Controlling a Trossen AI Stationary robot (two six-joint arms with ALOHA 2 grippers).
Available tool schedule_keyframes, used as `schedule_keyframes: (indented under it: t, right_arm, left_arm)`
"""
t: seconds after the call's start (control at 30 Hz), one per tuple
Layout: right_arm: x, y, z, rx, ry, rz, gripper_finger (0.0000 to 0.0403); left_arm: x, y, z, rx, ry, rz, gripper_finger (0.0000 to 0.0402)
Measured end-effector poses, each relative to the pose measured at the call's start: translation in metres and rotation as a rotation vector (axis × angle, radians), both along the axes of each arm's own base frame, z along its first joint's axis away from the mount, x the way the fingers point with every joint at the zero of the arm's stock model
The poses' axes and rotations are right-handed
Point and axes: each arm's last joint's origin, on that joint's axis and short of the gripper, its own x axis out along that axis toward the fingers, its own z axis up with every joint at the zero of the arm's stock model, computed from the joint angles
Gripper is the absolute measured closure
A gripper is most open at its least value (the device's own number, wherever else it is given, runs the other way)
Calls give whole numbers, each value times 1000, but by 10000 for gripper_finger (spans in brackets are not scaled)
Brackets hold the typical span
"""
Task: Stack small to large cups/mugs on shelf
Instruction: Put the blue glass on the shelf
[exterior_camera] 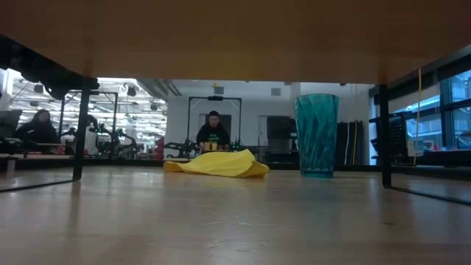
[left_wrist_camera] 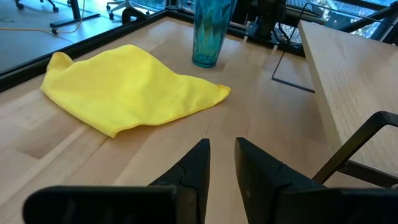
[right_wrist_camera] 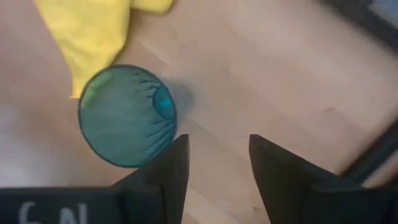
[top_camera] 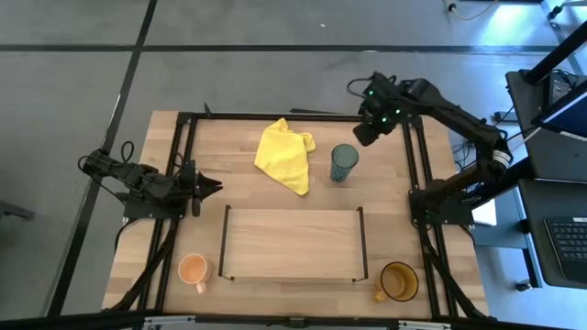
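On table, rear half: tall teal ribbed tumbler [top_camera: 344,163] upright, mouth up, just beside crumpled yellow cloth [top_camera: 286,155], apart from it in low view.
Tumbler, other views: low view [exterior_camera: 317,135] shows it standing past shelf's edge; left wrist view [left_wrist_camera: 212,31] shows it beyond cloth [left_wrist_camera: 127,88]; right wrist view [right_wrist_camera: 127,116] looks down into its mouth.
Right gripper [top_camera: 369,132]: hovers above table near rear right corner, just beside tumbler, not touching. Fingers spread w/ clear gap, nothing between them [right_wrist_camera: 216,165]; tumbler sits off to one side of gap, not inside it.
Left gripper [top_camera: 214,187]: at left side of table, pointing toward middle, near shelf's left end. Fingers part-way apart, narrow gap, empty [left_wrist_camera: 222,163]; bare wood under them.
Shelf: low rectangular light-wood board w/ thin black metal uprights [top_camera: 292,244], front-centre of table, nothing on top.
Small pale-orange mug w/ handle [top_camera: 193,270]: on table at front left, just outside shelf's left end, upright.
Wider amber-brown translucent mug w/ handle [top_camera: 397,281]: on table at front right, just outside shelf's right end, upright, handle toward shelf.
Table: light wooden top w/ black frame [top_camera: 248,133].
Room behind, low view: person seated behind cloth [exterior_camera: 213,132], another person at far left [exterior_camera: 38,127].
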Motion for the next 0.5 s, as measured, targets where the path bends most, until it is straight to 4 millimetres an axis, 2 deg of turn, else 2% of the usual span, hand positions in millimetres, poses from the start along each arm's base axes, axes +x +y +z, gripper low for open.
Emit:
schedule_keyframes:
  t: [0.07,0.13,0.27,0.5]
  right_arm:
    - [-9,-6,-9,58,-46,-34,235]
    - [-11,-1,-13,88,-84,-38,235]
    - [3,17,-12,56,-122,15,235]
    - [15,29,-15,1,-50,-6,235]
  left_arm:
    - [0,0,0,0,0,0,333]
    - [0,0,0,0,0,0,333]
    - [0,0,0,0,0,0,333]
    - [0,0,0,0,-1,0,333]
